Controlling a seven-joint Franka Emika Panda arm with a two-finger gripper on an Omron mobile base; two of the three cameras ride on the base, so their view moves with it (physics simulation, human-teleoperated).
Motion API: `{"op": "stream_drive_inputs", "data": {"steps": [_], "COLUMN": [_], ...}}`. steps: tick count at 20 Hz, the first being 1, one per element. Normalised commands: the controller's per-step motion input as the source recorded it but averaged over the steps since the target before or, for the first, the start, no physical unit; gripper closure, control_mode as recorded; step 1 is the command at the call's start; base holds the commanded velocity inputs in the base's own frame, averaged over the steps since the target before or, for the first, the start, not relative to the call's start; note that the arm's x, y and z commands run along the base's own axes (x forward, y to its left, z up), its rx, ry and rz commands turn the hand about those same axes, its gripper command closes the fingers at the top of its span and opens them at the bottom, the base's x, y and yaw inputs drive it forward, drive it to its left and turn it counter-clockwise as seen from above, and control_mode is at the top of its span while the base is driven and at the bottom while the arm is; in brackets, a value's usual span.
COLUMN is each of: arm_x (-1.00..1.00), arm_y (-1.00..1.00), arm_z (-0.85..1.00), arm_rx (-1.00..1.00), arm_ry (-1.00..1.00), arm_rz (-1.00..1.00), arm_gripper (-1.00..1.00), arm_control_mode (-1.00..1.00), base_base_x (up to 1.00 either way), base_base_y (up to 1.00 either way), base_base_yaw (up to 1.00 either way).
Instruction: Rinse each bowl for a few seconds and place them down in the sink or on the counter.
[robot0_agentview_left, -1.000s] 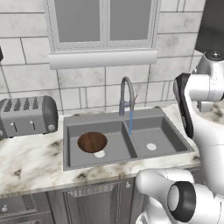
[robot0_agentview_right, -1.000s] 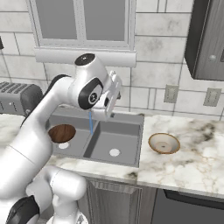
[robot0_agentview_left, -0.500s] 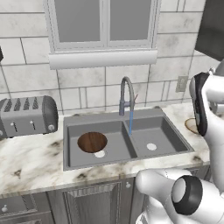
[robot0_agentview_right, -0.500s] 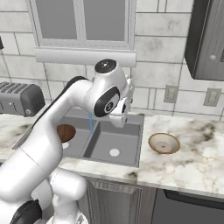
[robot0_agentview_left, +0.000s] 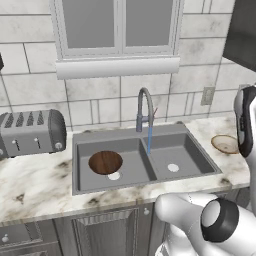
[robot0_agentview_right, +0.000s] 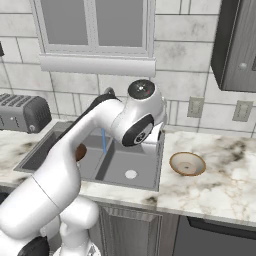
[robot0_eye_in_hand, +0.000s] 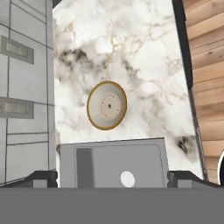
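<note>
Hand view looks down on the marble surface (robot0_eye_in_hand: 144, 65), where the pale tan bowl (robot0_eye_in_hand: 106, 105) sits upright, its whitish inside facing up, with bare marble all round it. Just below it in that view lies the right basin of the sink (robot0_eye_in_hand: 113, 162), its rim close to the bowl but not touching. The fingers (robot0_eye_in_hand: 43, 177) stand wide apart, one dark tip at each lower corner, holding nothing.

From the right base camera, the tan bowl (robot0_agentview_right: 187, 163) rests on the surface (robot0_agentview_right: 225, 185) just right of the sink's (robot0_agentview_right: 159, 165) right edge, well back from the front edge, with open marble stretching to its right. The arm's white wrist hangs over the right basin, beside the bowl.

From the left base camera, the dark brown bowl (robot0_agentview_left: 105, 162) lies in the left basin, near its white drain, clear of the basin walls. A thin blue stream falls from the gooseneck tap (robot0_agentview_left: 144, 107) at the divider between the basins. A toaster (robot0_agentview_left: 31, 132) stands on the surface left of the sink (robot0_agentview_left: 150, 181).
</note>
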Motion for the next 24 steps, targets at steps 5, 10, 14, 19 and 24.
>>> {"op": "stream_drive_inputs", "data": {"steps": [5,10,14,19,24], "arm_x": [-0.11,-0.14,0.0,0.0,0.0], "arm_y": [-0.31,-0.12,-0.11,-0.06,-0.06], "arm_z": [-0.12,-0.14,-0.15,-0.18,-0.2], "arm_rx": [0.01,0.0,0.01,0.01,0.0], "arm_ry": [-0.03,-0.04,-0.02,-0.02,-0.03], "arm_rz": [0.04,0.0,0.03,0.03,0.02], "arm_gripper": [-1.0,-1.0,-1.0,-1.0,-1.0], "arm_control_mode": [-1.0,-1.0,-1.0,-1.0,-1.0], "base_base_x": [0.0,0.0,0.0,0.0,0.0], "base_base_y": [0.0,0.0,0.0,0.0,0.0], "base_base_yaw": [0.0,0.0,0.0,0.0,0.0]}}
